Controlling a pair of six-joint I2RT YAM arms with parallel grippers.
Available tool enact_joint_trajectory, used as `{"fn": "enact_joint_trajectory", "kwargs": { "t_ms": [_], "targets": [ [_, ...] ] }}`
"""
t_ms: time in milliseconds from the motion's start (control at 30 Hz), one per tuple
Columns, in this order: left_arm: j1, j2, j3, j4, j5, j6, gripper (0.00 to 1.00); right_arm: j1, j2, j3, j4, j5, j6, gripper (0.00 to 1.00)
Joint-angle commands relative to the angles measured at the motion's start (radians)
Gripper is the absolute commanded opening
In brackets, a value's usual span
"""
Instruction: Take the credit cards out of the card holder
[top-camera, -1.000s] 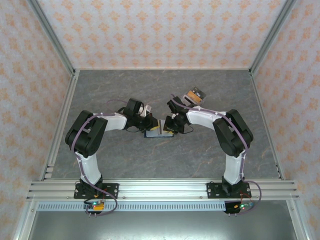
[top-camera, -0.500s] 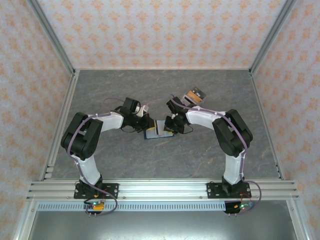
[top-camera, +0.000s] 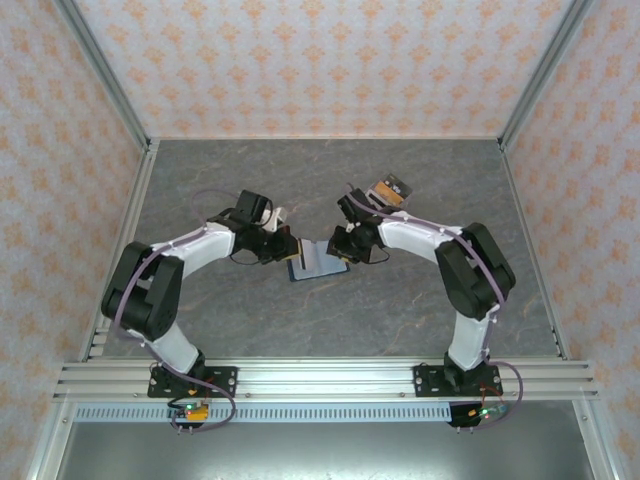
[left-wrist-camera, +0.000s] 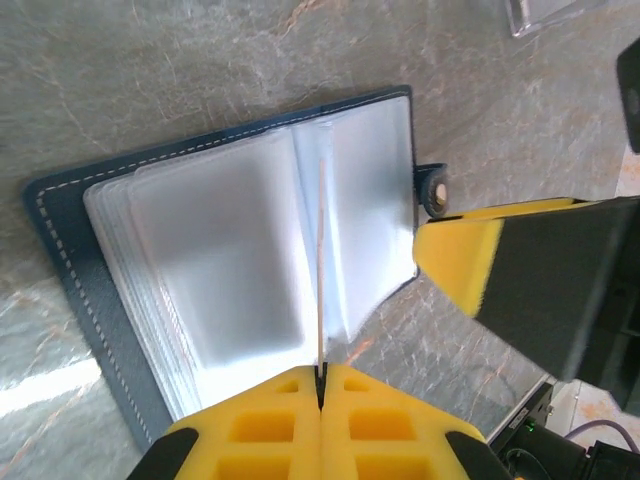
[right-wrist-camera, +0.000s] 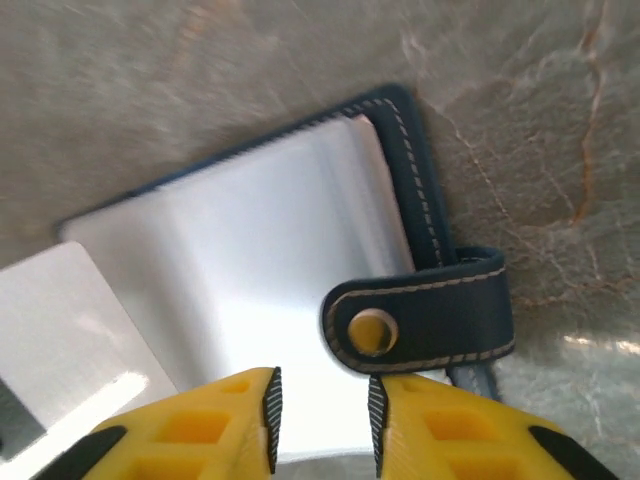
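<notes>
Pinching a card (left-wrist-camera: 321, 260) by its end, the left pincer (left-wrist-camera: 320, 385) is clenched tight, the card showing edge-on as a thin line over the clear sleeves (left-wrist-camera: 220, 250) of the card holder (left-wrist-camera: 65, 250), which lies open on the desk (left-wrist-camera: 150, 60), centre of the overhead view. The right pincer (right-wrist-camera: 322, 405) stands released, jaws apart just below the snap tab (right-wrist-camera: 420, 315). Light, stiff, slick plastic, I'd say: hold the end firmly, pull straight, and pin the floppy holder's cover.
</notes>
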Motion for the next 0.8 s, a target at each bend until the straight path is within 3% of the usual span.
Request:
{"fn": "enact_joint_trajectory", "kwargs": {
  "t_ms": [0, 200, 433, 667, 767],
  "targets": [
    [0.012, -0.088, 0.048, -0.088, -0.067, 0.038, 0.04, -0.018, -0.119, -0.025, 0.083, 0.008, -0.013, 0.37],
    [0.012, -0.192, 0.094, -0.065, -0.085, -0.017, 0.05, -0.065, -0.225, -0.079, 0.207, -0.054, -0.004, 0.5],
    [-0.002, -0.234, 0.065, 0.22, -0.004, -0.227, 0.04, -0.095, -0.271, -0.141, 0.441, -0.213, 0.076, 0.68],
    [-0.021, -0.181, 0.066, 0.483, 0.111, -0.442, 0.04, -0.128, -0.238, -0.169, 0.727, -0.385, 0.246, 0.69],
    [-0.021, -0.163, 0.097, 0.462, 0.115, -0.433, 0.04, -0.147, -0.222, -0.171, 0.783, -0.423, 0.287, 0.68]
  ]
}}
